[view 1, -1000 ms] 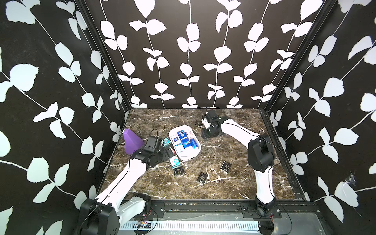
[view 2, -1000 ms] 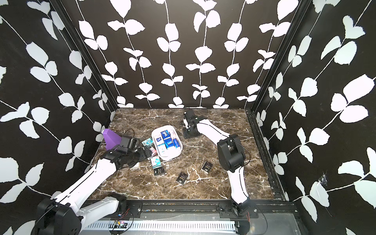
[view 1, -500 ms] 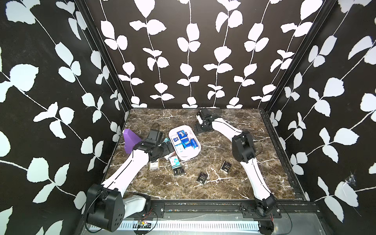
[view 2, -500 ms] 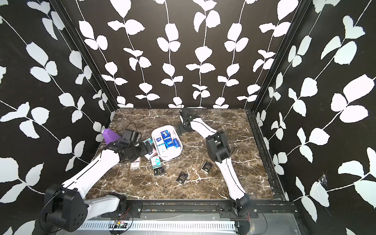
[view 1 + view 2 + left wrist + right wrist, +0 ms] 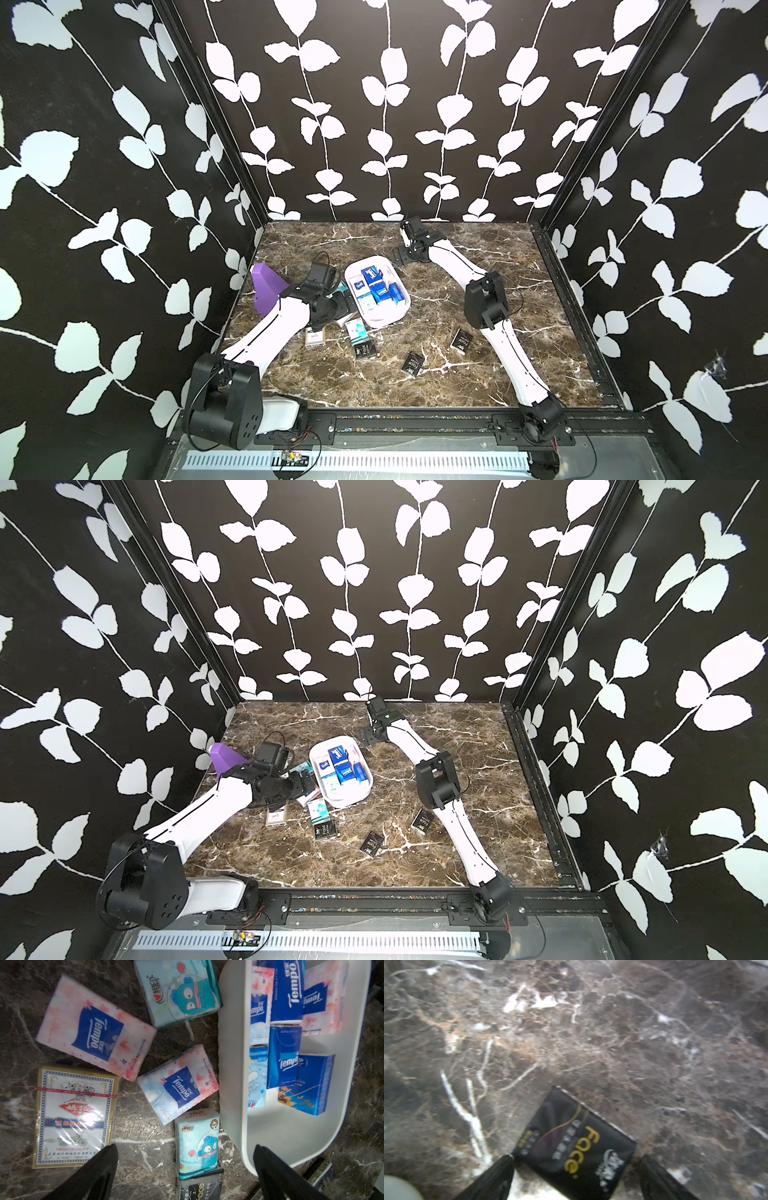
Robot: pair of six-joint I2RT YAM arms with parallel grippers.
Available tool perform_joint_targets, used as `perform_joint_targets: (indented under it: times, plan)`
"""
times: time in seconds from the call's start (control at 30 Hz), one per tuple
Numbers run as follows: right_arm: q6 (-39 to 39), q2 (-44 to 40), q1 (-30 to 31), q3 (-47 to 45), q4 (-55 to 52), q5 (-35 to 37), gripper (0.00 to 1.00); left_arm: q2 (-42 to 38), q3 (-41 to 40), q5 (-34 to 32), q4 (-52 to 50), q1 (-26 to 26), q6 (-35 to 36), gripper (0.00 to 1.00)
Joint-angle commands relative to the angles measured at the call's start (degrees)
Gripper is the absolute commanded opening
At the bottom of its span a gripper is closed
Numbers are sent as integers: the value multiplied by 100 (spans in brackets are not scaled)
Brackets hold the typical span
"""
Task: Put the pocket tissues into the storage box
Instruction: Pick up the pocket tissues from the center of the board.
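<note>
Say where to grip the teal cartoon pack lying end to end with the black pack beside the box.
I'd take the teal cartoon pack from straight above, fingers on its long edges, since it lies flat. Grip toward the black pack, where the rounded corner of the storage box curves away and leaves finger room. The open left gripper straddles it.

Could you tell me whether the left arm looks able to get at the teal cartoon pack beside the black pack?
Probably yes: the left claw hangs open over the teal cartoon pack, its top uncovered; the storage box wall close alongside may crowd one finger.
</note>
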Motion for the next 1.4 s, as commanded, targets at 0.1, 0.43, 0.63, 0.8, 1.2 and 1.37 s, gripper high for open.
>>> perform_joint_targets:
  times: [0.1, 0.43, 0.63, 0.8, 1.2, 1.37]
  plan:
    - [470, 399, -116, 540, -358, -97, 68, 51, 281, 71, -34, 30, 164, 99]
    - [1159, -59, -267, -221, 627, -588, 35, -116, 238, 34, -162, 67, 202, 99]
    - [1039, -629, -311, -759, 948, -458, 7, -165, 154, 55, -85, 67, 134, 99]
    - [954, -840, -349, -928, 970, -536, 0, -178, 88, 89, -39, 69, 97, 99]
    - [947, -1074, -509, -1095, 1525, -677, 40, 22, 143, 123, 2, 80, 125, 99]
    - [1530, -379, -637, -385, 1764, -1056, 49, 128, 223, 145, 20, 78, 132, 99]
